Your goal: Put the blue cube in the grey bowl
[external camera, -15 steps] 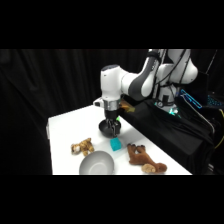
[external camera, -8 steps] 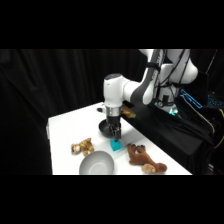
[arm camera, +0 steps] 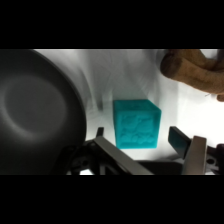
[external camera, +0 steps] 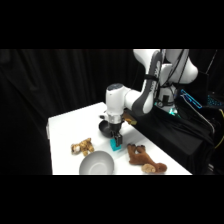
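The blue cube (arm camera: pixel 136 123) is a small teal block resting on the white table, with the small black bowl right beside it. In the side view the cube (external camera: pixel 116 147) lies just behind the grey bowl (external camera: pixel 96 163) at the table's front. My gripper (external camera: pixel 116 140) has come down from above onto the cube. In the wrist view the gripper (arm camera: pixel 147 146) is open, one finger on each side of the cube. A small gap shows between the cube and the right finger (arm camera: pixel 190 146).
A small black bowl (external camera: pixel 105 128) sits behind the gripper. One brown plush toy (external camera: pixel 82 147) lies left of the cube, and another (external camera: pixel 143 158) lies to its right near the table's front edge, also seen as a brown toy (arm camera: pixel 192 67) in the wrist view.
The gripper has dropped almost straight down over the blue cube. The cube, bowls and toys have not moved.
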Controlling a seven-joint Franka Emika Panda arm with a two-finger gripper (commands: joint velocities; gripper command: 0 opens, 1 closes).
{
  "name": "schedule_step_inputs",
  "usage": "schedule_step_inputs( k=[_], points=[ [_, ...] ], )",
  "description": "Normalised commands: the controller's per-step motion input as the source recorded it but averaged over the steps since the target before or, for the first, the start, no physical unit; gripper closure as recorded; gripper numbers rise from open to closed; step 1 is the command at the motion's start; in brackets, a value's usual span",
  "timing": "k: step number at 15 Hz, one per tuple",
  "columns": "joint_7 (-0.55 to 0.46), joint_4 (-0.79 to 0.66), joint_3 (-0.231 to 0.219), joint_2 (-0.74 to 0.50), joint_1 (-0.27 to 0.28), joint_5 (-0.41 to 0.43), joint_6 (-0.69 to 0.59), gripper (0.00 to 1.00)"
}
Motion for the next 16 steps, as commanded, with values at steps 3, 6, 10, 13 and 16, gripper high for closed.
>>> schedule_step_inputs(
  k=[3,6,10,13,16],
  points=[
    [0.14,0.06,-0.086,0.13,0.143,-0.043,0.22,0.00],
    [0.12,0.06,-0.084,0.14,0.123,-0.013,0.22,0.00],
    [0.09,0.06,-0.090,0.10,0.117,0.004,0.19,0.00],
    [0.11,0.05,-0.123,0.07,0.148,-0.011,0.18,0.27],
    [0.11,0.04,-0.131,0.05,0.149,-0.020,0.16,0.48]
  ],
)
